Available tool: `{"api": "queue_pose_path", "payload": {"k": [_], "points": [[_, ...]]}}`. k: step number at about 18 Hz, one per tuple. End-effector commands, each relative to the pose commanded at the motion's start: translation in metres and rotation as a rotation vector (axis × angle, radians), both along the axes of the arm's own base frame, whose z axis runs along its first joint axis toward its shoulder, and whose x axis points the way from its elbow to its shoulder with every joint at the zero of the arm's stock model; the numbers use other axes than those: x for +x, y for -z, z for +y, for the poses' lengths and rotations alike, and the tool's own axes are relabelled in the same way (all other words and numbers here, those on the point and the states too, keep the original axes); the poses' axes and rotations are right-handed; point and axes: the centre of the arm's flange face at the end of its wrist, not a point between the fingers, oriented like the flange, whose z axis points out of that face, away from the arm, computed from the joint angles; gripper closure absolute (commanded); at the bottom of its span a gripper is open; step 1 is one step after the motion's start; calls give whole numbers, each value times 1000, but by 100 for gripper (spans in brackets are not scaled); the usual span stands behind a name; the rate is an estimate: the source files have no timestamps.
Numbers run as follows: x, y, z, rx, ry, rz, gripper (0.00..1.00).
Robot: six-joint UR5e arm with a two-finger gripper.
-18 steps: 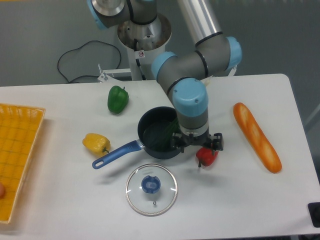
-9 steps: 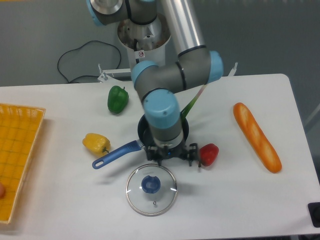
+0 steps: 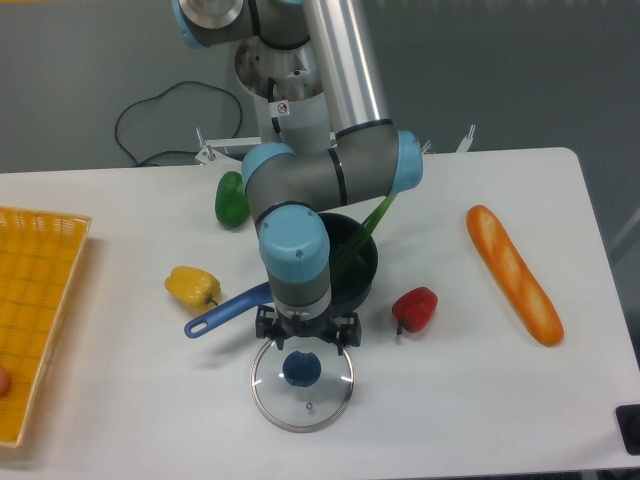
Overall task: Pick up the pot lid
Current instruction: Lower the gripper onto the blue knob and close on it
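End effector [image 3: 308, 332] hung spread over the pot lid [image 3: 330, 398]

Its two fingers stood well apart, one toward each side of the lid, with their tips overlapping the lid's far part in the view. Whether either tip touched the glass could not be told. The pot lid lay on the bench [image 3: 460, 410], a round, clear disc with its blue knob [image 3: 302, 369] facing up. The knob showed in full, just on the camera's side of the fingertips.

Behind the lid, partly hidden by the arm [image 3: 293, 240], sat a black pan [image 3: 362, 285]. Its blue handle [image 3: 225, 312] ran out to the left of the lid, as the camera saw it. A long green item [image 3: 376, 222] slanted up and away behind the lid, overlapping the pan in the view.

Near the lid, to its right and a little farther back, was a red item [image 3: 416, 307] with a dark stem. Well beyond that side of the lid lay a long orange item [image 3: 512, 272]. Behind and left of the lid sat a yellow pepper-like item [image 3: 192, 287], with a green one [image 3: 231, 198] farther back. A yellow crate [image 3: 55, 290] stood well to the lid's left, cut off by the picture's edge.
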Motion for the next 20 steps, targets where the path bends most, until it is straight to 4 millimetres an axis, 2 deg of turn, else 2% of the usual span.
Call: {"api": "queue_pose_path", "payload": {"k": [4,20], "points": [[-5,14,6,-18,9,-5,0],[-11,26,14,-29,39,-11,0]]}}
